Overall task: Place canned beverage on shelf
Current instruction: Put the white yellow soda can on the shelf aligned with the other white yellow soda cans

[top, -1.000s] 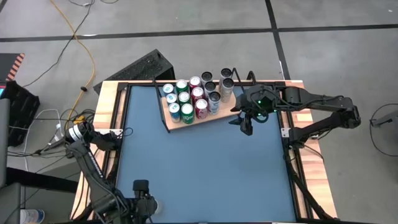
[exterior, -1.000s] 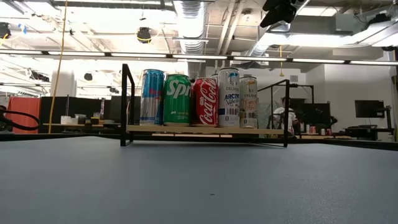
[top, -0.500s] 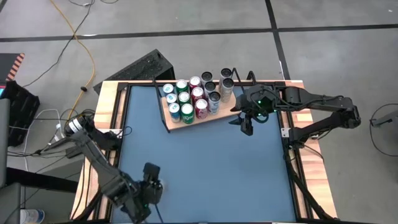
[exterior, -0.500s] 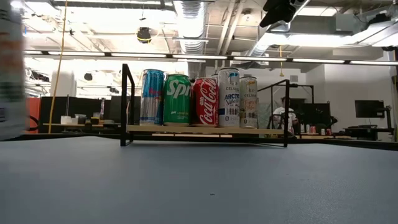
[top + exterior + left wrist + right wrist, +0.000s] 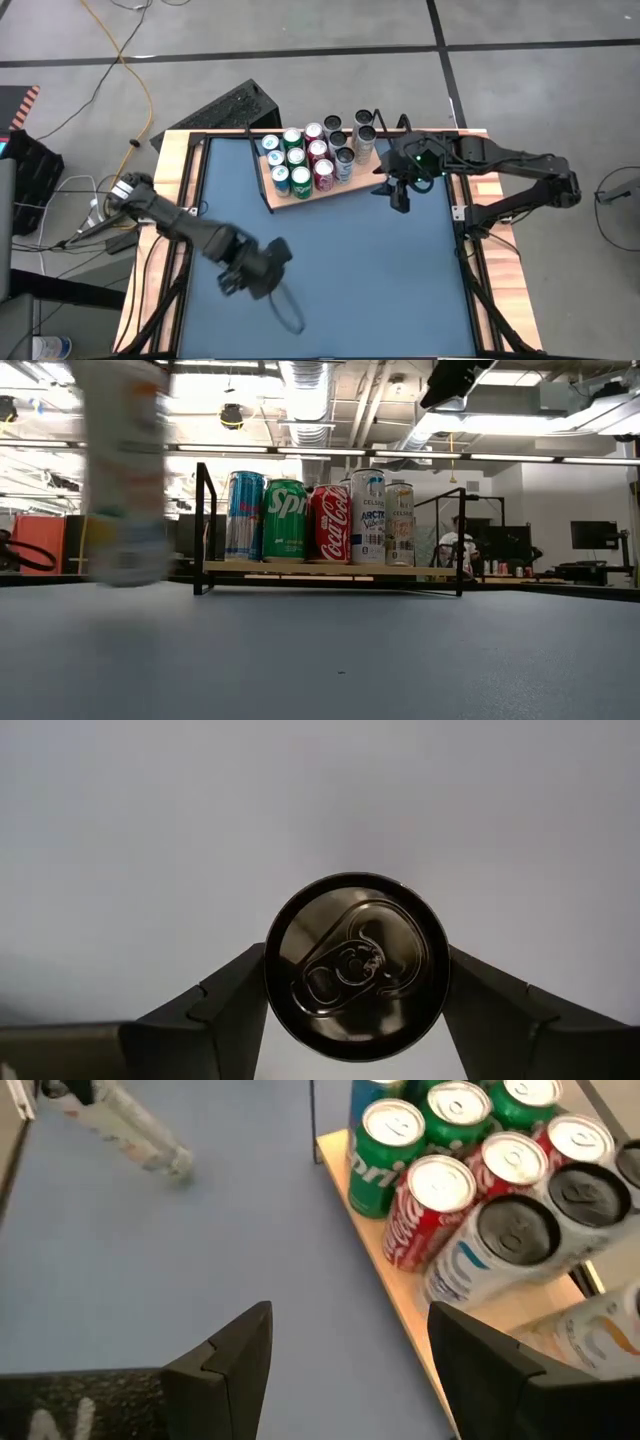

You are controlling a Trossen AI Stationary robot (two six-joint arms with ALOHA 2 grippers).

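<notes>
The left gripper (image 5: 355, 1010) has its jaws closed around a can (image 5: 356, 957), one finger on each side of it, and holds it upright above the blue tabletop (image 5: 350, 270), well apart from the shelf (image 5: 285, 200) and nearer the front of the tabletop. The shelf stands at the far edge of the tabletop and carries many cans (image 5: 312, 160). The right gripper (image 5: 398, 196) hangs just beside the shelf, on its right side; its jaws are open and hold nothing.
</notes>
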